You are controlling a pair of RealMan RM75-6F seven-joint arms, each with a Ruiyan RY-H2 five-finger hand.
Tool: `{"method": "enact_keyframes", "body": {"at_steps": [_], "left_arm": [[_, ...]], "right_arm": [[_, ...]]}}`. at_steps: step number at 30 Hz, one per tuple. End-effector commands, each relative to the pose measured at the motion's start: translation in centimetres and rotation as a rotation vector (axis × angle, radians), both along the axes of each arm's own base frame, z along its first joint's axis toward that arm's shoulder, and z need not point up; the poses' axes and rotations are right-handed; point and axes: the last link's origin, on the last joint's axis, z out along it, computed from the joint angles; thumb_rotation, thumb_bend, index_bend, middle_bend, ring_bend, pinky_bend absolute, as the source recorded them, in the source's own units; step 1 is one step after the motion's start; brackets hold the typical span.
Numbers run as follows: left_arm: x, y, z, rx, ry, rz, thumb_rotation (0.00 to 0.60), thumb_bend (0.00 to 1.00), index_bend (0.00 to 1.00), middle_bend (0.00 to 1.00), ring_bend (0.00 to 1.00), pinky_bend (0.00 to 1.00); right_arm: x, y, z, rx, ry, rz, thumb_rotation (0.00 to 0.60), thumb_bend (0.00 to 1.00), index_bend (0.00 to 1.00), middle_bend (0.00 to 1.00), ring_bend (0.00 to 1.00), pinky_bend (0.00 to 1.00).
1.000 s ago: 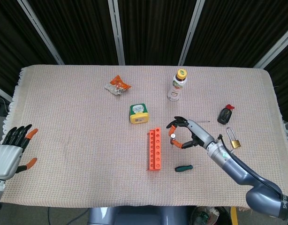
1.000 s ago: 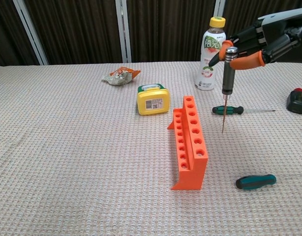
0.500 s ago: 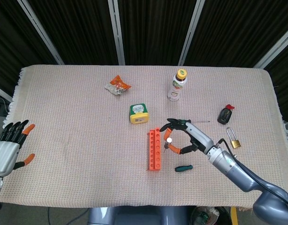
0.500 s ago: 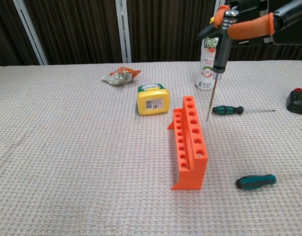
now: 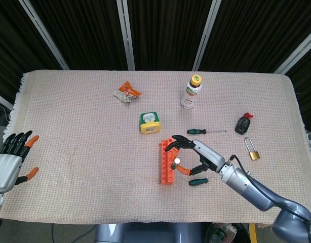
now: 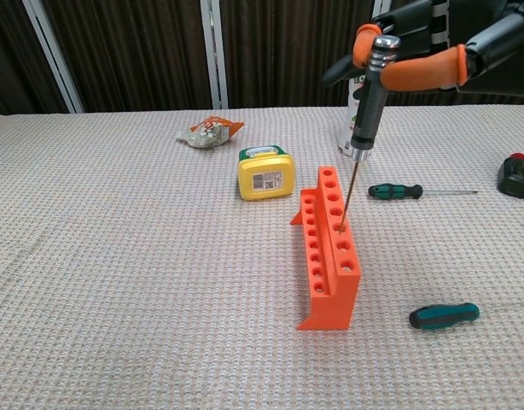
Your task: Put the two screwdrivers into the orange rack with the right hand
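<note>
1. The right hand (image 6: 433, 60) pinches a dark-handled precision screwdriver (image 6: 364, 107) near its silver cap, the other fingers spread; the tool hangs almost upright, slightly tilted, its thin tip at a hole of the orange rack (image 6: 328, 248), in the row on the rack's right side; whether the tip is inside the hole cannot be told.
2. The orange rack stands on the woven tablecloth (image 5: 84, 152); in the head view the right hand (image 5: 193, 154) hangs over the rack's right edge.
3. A long green-handled screwdriver (image 6: 397, 191) lies flat to the right of the rack, beyond it, apart from the hand.
4. A short green-handled tool (image 6: 444, 316) lies right of the rack's near end; its tip is not visible.
5. A yellow tub with a green lid sits just beyond the rack's far end, to the left; a crumpled snack wrapper (image 6: 209, 131) lies further beyond that.
6. A drink bottle (image 5: 191, 92) stands beyond the rack, partly hidden by the hand in the chest view.
7. A black key fob (image 5: 242, 123) and a brass padlock (image 5: 252, 150) lie well right of the rack.
8. The left hand (image 5: 11, 162) is far left of the rack, at the cloth's edge, spread and holding nothing.
</note>
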Motion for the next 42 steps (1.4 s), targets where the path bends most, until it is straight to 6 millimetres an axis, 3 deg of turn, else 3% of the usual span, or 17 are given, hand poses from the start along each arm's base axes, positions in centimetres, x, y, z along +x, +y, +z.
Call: {"method": "enact_keyframes", "body": {"at_steps": [1,23,42], "left_arm": [[0.0,-0.2,-0.1,-0.005,-0.001,-0.001,0.6,0.24,0.09,0.0,0.0,0.0],[-0.2,-0.8,-0.6,-0.032,-0.001,0.02,0.6,0.24,0.09,0.0,0.0,0.0],[0.0,-0.5,-0.6,-0.031,0.002,0.012,0.6,0.24,0.09,0.0,0.0,0.0]], "right_arm": [[0.0,-0.1,-0.4,-0.004,0.001,0.001,0.6,0.53,0.63,0.28,0.01,0.0],[-1.0,-0.6,-2.2,-0.003,0.038,-0.024,0.6,0.53,0.63,0.28,0.01,0.0],[-2.5,0.3,-5.2,-0.084,0.104,0.005,0.6,0.53,0.63,0.28,0.01,0.0]]}}
